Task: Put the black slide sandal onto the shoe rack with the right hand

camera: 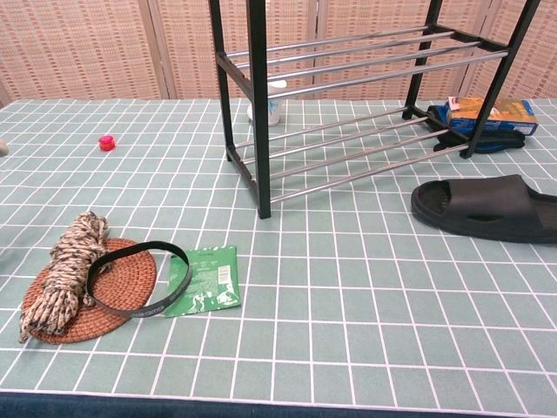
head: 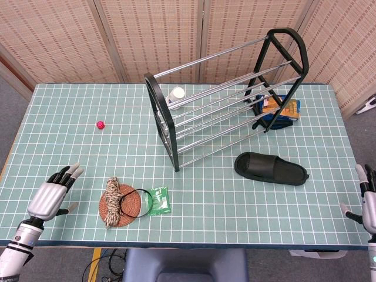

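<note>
The black slide sandal [head: 271, 168] [camera: 487, 207] lies flat on the green gridded table, just in front of the right end of the shoe rack [head: 226, 88] [camera: 348, 104], a black frame with chrome rails. My right hand [head: 368, 200] is at the table's right front corner, well to the right of the sandal, fingers apart and holding nothing. My left hand [head: 53, 195] hovers over the front left edge, empty with fingers extended. Only a left fingertip shows in the chest view.
A coil of rope [head: 113, 201] on a woven coaster [head: 120, 205], a black band [camera: 139, 279] and a green packet [head: 157, 201] lie front left. A red cap [head: 100, 124] sits far left. A white bottle [head: 176, 96] and a blue-orange box [head: 281, 109] lie behind the rack.
</note>
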